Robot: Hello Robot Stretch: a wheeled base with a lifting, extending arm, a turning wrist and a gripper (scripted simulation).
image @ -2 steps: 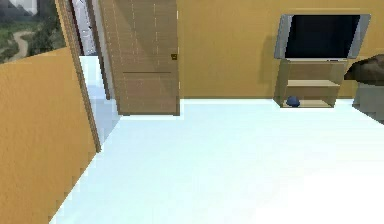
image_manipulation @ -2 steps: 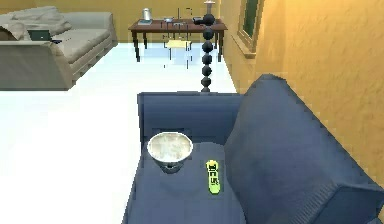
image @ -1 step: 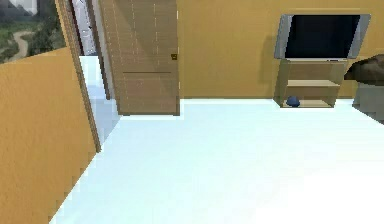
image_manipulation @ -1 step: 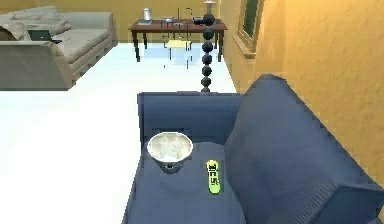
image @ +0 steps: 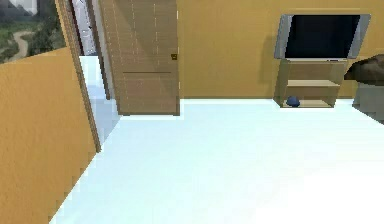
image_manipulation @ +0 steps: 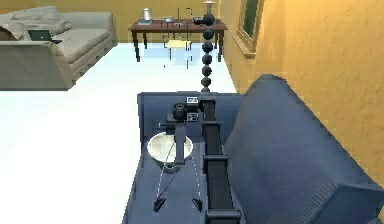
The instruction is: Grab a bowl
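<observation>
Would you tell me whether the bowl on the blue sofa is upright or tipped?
Upright: the bowl sits on the sofa seat, round rim facing up.

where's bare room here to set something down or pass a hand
Widest: the white floor between the beige sofa and the blue sofa, and between the door and the tv stand. Crowded: the blue sofa's seat, where the bowl sits mid-cushion beside the arm, and the cluttered wooden table at the back.
</observation>
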